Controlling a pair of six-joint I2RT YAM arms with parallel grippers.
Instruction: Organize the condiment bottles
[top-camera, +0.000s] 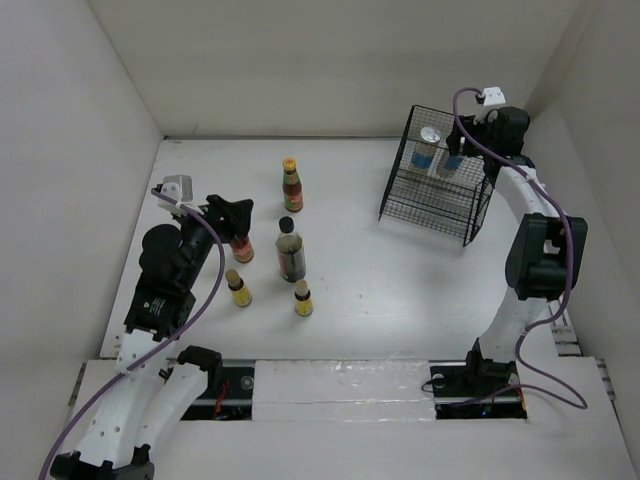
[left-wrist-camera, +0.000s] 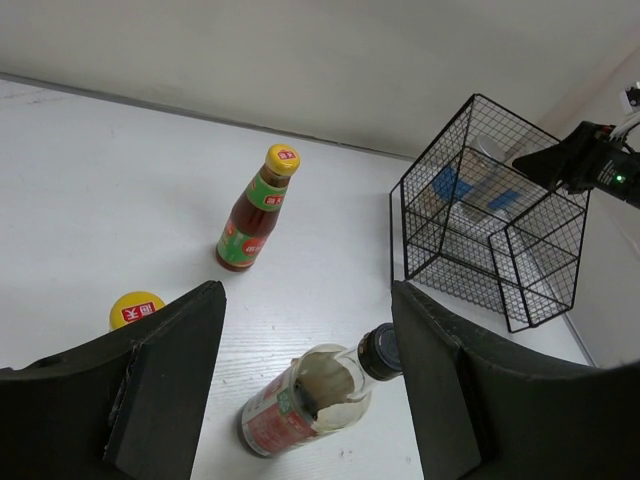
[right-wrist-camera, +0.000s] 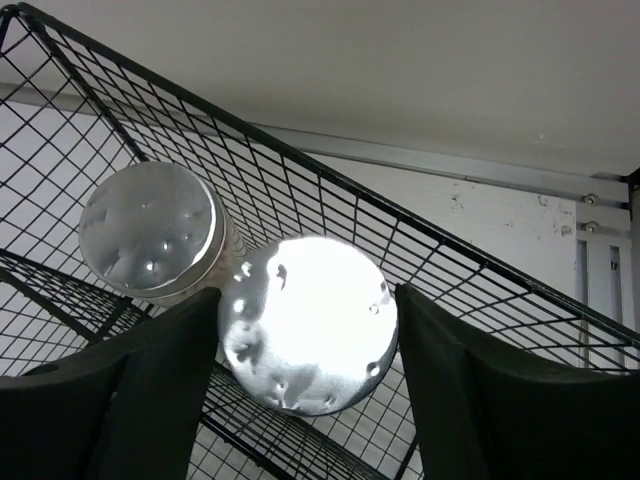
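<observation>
Overhead, the white counter (top-camera: 400, 280) carried five bottles left of centre. A yellow-capped red sauce bottle (top-camera: 291, 185) stood uppermost, and a dark bottle (top-camera: 290, 252) with a black cap stood below it. Lower still were one tiny yellow bottle (top-camera: 238, 288) and a second tiny yellow bottle (top-camera: 303, 298). A second red sauce bottle (top-camera: 242, 248) sat just beneath the left pincer (top-camera: 232, 213). At upper right, a white shaker (top-camera: 430, 150) and a second shaker (top-camera: 455, 160) stood side by side inside the black wire basket (top-camera: 430, 205), with the right arm (top-camera: 540, 250) reaching over its rim.

From the left wrist, the left pincer (left-wrist-camera: 307, 290) stood partly open and held nothing. The dark bottle showed in the gap at the bottom, a yellow cap at lower left, and the basket at right.

From the right wrist, the right pincer (right-wrist-camera: 307, 292) flanked one shaker's silver lid (right-wrist-camera: 308, 335), its fingers close against the rim. Whether they gripped it I cannot tell.
</observation>
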